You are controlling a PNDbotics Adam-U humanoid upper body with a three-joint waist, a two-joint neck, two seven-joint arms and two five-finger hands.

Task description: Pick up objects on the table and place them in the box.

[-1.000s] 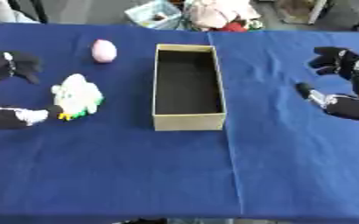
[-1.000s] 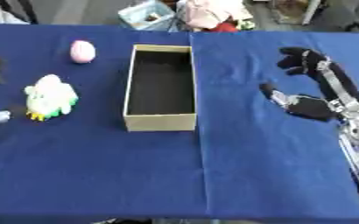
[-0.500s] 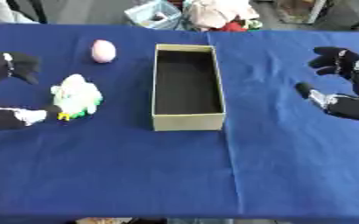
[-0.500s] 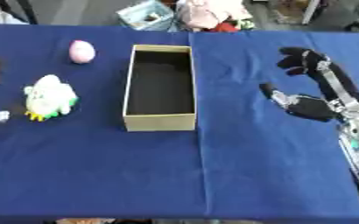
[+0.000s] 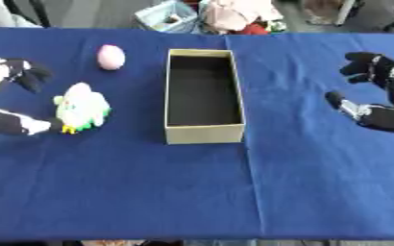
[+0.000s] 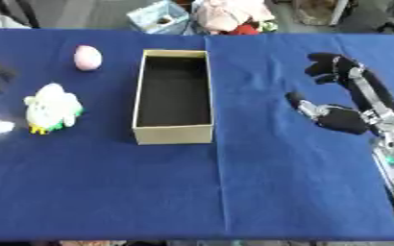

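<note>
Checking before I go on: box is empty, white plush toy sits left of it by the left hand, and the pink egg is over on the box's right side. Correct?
One thing is off: the pink egg lies left of the box, not right, beyond the white plush toy. The left eye view shows it. The box is empty, and the toy sits left of it by the left hand.

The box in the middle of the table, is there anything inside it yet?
Nothing shows inside the box: only its dark bare bottom. The near wall hides a thin strip of the floor. The pink egg and white toy lie outside, on the cloth.
</note>
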